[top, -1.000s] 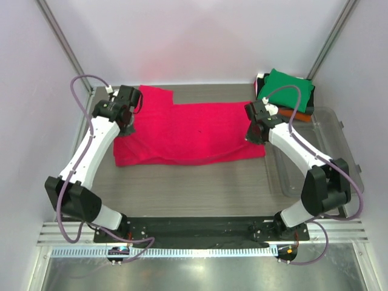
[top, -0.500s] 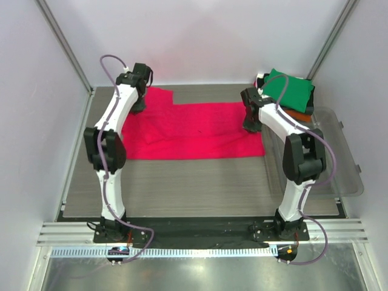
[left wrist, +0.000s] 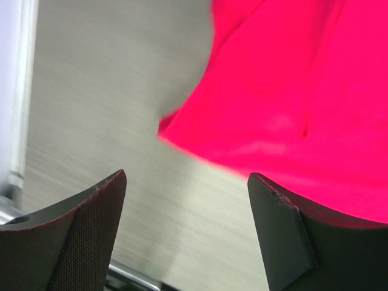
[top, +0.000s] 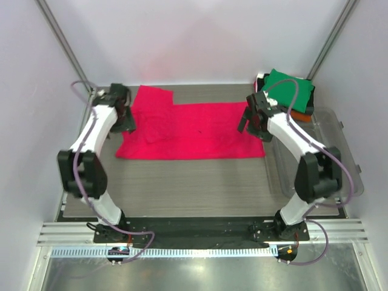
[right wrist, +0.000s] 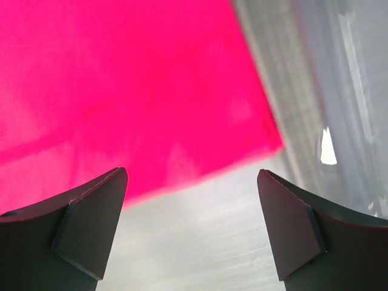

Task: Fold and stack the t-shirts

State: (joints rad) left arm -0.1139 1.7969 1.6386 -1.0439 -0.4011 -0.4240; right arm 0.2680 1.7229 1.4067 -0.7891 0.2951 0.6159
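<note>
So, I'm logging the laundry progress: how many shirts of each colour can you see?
Crimson-pink shirt, spread flat: 1
Green shirt, folded: 1
Orange shirt, only an edge showing: 1
Black shirt, only an edge showing: 1
Total: 4

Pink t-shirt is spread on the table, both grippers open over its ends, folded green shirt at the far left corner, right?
Wrong corner: the top external view shows the folded green shirt at the far right. The pink t-shirt is spread, left gripper and right gripper open over its ends.

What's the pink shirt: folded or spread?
Mostly spread: the pink shirt lies flat as a wide strip on the table, one sleeve sticking out. Layers: cannot tell.
</note>
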